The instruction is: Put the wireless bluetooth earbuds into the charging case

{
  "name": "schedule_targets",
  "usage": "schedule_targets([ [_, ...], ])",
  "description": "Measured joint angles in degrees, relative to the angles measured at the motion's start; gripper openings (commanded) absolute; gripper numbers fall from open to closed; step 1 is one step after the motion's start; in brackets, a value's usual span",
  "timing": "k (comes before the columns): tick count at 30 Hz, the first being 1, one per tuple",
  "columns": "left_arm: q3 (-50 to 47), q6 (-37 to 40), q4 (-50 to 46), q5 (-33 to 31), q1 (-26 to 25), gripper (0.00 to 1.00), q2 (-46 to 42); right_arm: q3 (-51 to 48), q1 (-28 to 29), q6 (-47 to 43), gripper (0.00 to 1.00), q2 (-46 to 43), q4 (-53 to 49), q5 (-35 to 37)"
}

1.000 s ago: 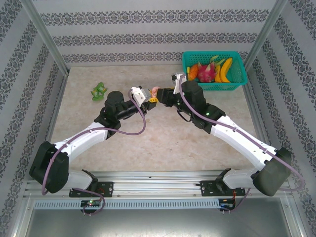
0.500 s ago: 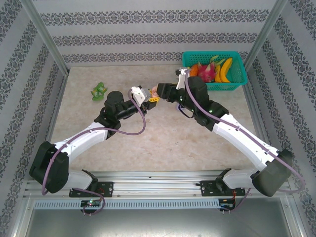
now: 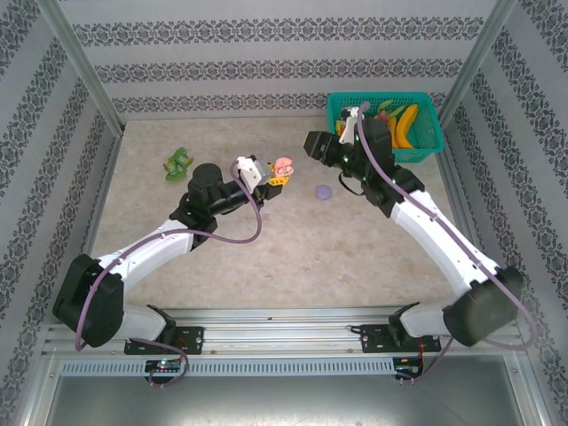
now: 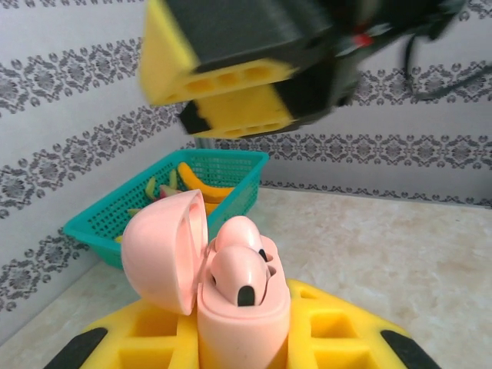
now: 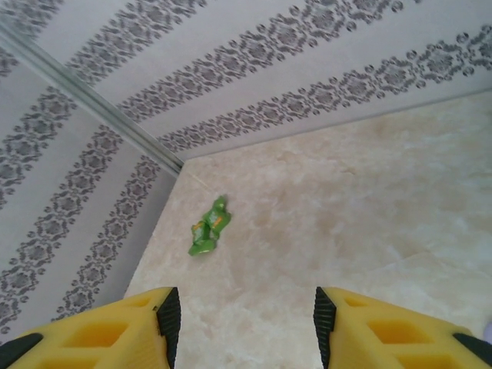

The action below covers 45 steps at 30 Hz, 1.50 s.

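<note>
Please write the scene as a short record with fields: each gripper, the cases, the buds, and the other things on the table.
left gripper: shut on pink case
pink case: lid open, upright in the grip
buds: two pink, seated in the pink case
right gripper: open, empty, near basket
lilac case: on table, apart from both grippers
basket: teal, fruit inside, far right
green item: on table, far left

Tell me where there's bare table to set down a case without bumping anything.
Free: the wide near-centre table between both arms, and the far strip between the green object and basket. Crowded: around the pink case, lilac case and right end effector.
</note>
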Motion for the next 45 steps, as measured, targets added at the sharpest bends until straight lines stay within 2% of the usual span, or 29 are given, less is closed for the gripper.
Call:
schedule_targets([
  [9,1.9,-2.54,-0.35,3.58,0.0,0.0,3.85,14.6,-0.28,-3.1,0.41,15.52,-11.13,-8.72],
  [16,2.03,-3.23,-1.09,2.67,0.0,0.0,5.42,14.93,1.66,-5.27,0.34,16.85,-15.76,-10.56],
  [25,2.6,-5.09,-2.14,1.6,-0.02,0.0,7.37,5.62,2.6,-6.12,0.34,7.08,-15.87,-8.63],
  [31,4.02,-8.17,-2.34,-0.61,0.02,0.0,9.51,0.57,-0.44,-3.3,0.38,3.15,-15.28,-4.63],
  [35,9.22,-14.21,-8.37,-3.41,0.09,0.0,14.38,-4.17,-2.95,-1.66,0.39,2.25,-14.67,-1.64],
  [39,17.25,-22.36,-15.98,-3.8,0.13,0.0,22.82,-10.01,-3.89,-1.22,0.39,1.38,-13.75,1.09],
  [45,18.6,-33.35,-20.9,-3.78,0.37,0.0,31.65,-15.85,-6.05,-0.42,0.41,-0.74,-12.9,3.02],
])
